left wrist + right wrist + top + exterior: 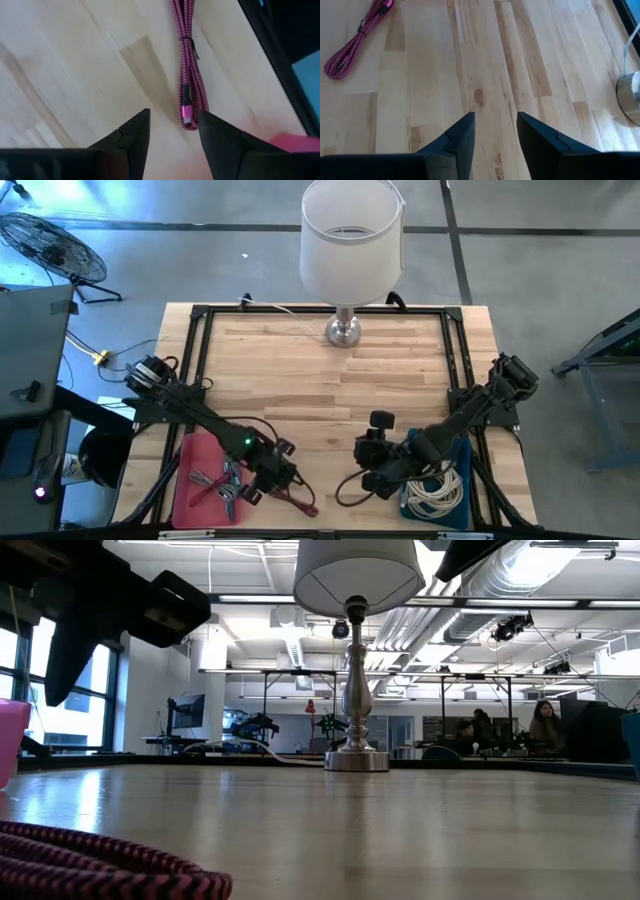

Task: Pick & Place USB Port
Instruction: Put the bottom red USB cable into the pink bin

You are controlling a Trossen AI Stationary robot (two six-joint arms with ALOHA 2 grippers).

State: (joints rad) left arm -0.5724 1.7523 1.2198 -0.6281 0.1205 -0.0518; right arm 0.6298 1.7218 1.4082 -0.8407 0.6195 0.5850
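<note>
A magenta braided USB cable [189,65], bundled and tied, lies flat on the wooden table near its front edge [298,500]. Its plug end [186,114] points at my left gripper. My left gripper [172,127] is open above the table just short of that plug end and touches nothing. In the high view it [283,472] sits beside the pink tray [192,465]. My right gripper [495,130] is open and empty over bare wood, at the front right in the high view [368,475]. The cable also shows in the right wrist view [352,42] and the low view [100,865].
The pink tray holds several cables [222,483]. A blue tray [462,455] with coiled white cables [435,490] stands at the front right. A black cable loop [345,492] hangs from my right gripper. A lamp [345,330] stands at the far middle. A black frame [200,315] rims the table.
</note>
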